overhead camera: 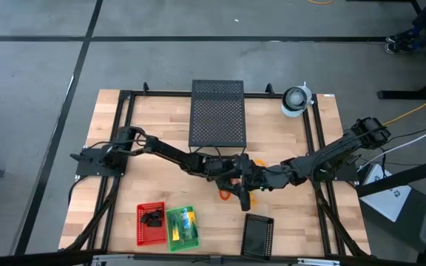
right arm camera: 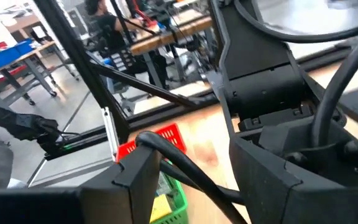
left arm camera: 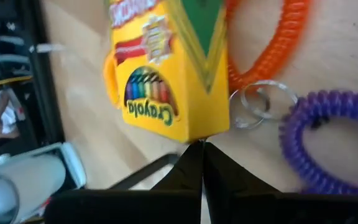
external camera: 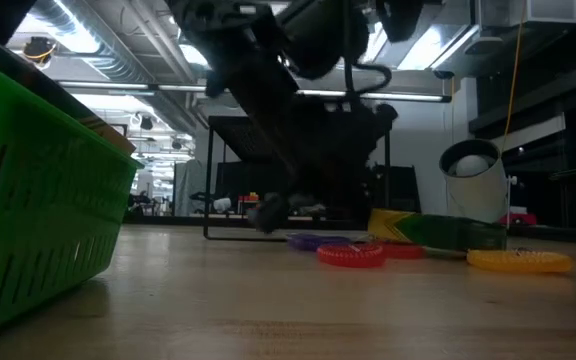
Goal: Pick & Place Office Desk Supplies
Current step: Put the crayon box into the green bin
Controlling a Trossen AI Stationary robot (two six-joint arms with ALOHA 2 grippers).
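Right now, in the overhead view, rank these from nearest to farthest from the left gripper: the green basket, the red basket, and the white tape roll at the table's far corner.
From the left gripper at mid-table:
1. Green basket, on the near edge toward the left arm's side.
2. Red basket, just beyond the green one on the same edge.
3. White tape roll, at the far corner on the right arm's side; close to the red basket's distance, so this order is tentative.

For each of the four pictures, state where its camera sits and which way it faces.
High: overhead, straight down; both arms meet mid-table.
Low: table height, level across the green basket toward coil rings; arms overhead.
Left wrist: looks down past the shut left tool at the crayon box.
Right wrist: faces the left arm and the room.
Shared: crayon box, low and left wrist.
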